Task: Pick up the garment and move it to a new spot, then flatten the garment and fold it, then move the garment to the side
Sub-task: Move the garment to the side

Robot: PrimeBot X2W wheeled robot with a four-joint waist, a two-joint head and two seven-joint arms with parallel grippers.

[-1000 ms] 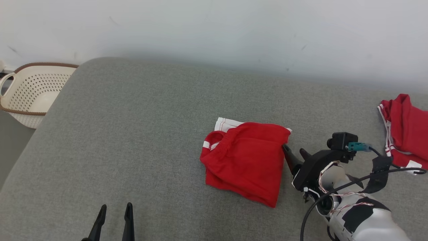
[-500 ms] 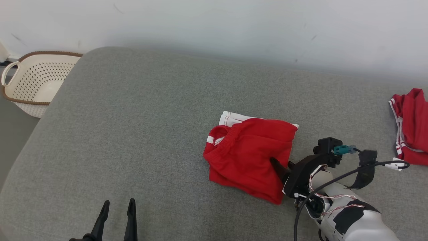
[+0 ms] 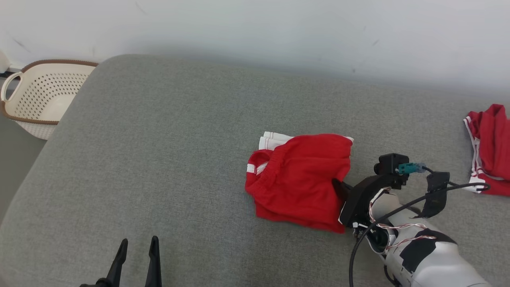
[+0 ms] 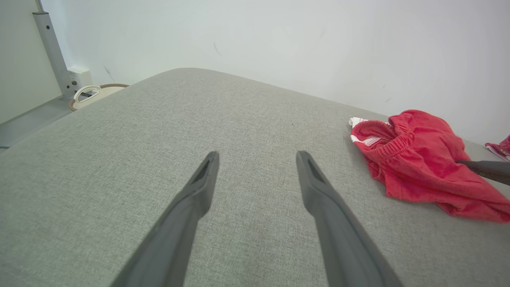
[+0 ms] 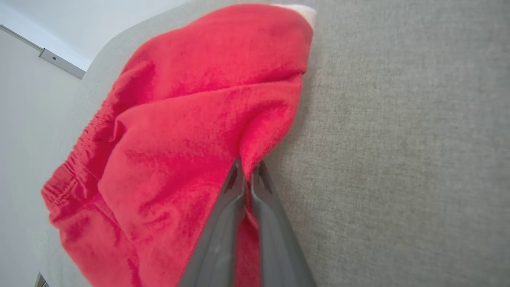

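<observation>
– Grey upholstered surface [image 3: 159, 159] right across the room, white wall [image 3: 255, 28] behind it, and off the left-hand end a cream perforated basket [image 3: 40, 95] with a brown rim. Where's the garment?

– Red garment [image 3: 303, 179], folded into a rough square, lying right of centre on the surface. White striped trim pokes out at its far left corner, and the elastic waistband is bunched along the left edge.

– And the right end effector [image 3: 338, 186]?

– Right on it! It comes in low from the garment's right side, and its two dark fingers [image 5: 223, 223] are pressed together with a pinch of red cloth between them, at the near right edge. Closed on the fabric.

– Is the garment off the surface?

– Most of it lies flat on the grey. Whether the pinched edge is lifted, I can't tell from here.

– Left end effector [image 3: 138, 240]?

– Down at the near left, well apart from the garment, fingers spread wide, nothing between them.

– Anything else out there?

– A second red garment [image 3: 488, 147] with white piping, crumpled at the far right end of the surface, well clear of the folded one. Black cable [image 3: 358, 247] loops off the right forearm, and a little camera [image 3: 392, 163] is perched on the wrist.
</observation>
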